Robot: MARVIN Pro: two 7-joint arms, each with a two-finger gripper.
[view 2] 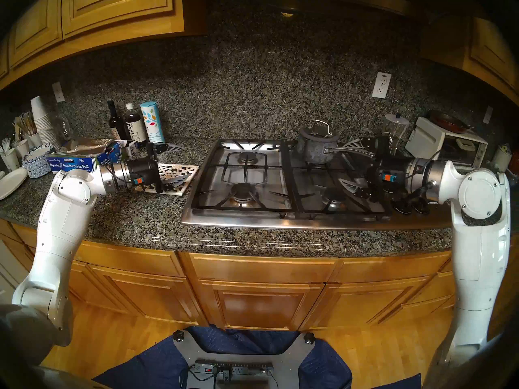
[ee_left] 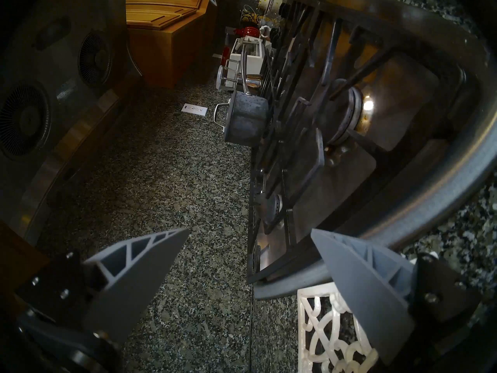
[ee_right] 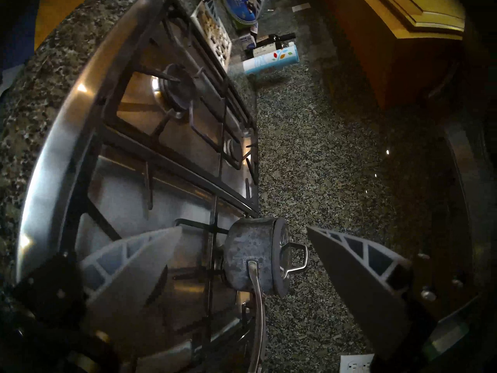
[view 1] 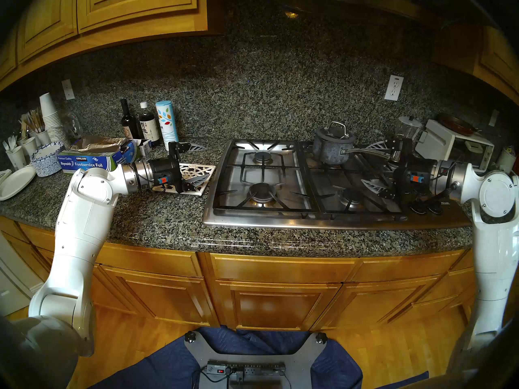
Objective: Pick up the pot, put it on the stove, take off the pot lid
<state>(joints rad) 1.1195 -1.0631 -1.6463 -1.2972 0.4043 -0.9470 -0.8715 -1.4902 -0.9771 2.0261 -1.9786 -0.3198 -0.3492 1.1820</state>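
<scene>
The saucepan (ee_right: 248, 259) already sat on the gas cooktop (ee_right: 88, 138) just ahead of the right gripper's (ee_right: 243, 239) spread, empty fingers (ee_right: 129, 267), its glass lid (ee_right: 281, 256) still on (left gripper (ee_left: 248, 233) also spread, idle).

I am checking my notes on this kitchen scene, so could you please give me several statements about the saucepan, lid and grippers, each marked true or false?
1. The saucepan sits on the gas cooktop. True.
2. The glass lid lies on the white trivet. False: it is on the saucepan.
3. The right gripper grips the saucepan's handle. False: it is open, holding nothing.
4. The left gripper is open. True.
</scene>
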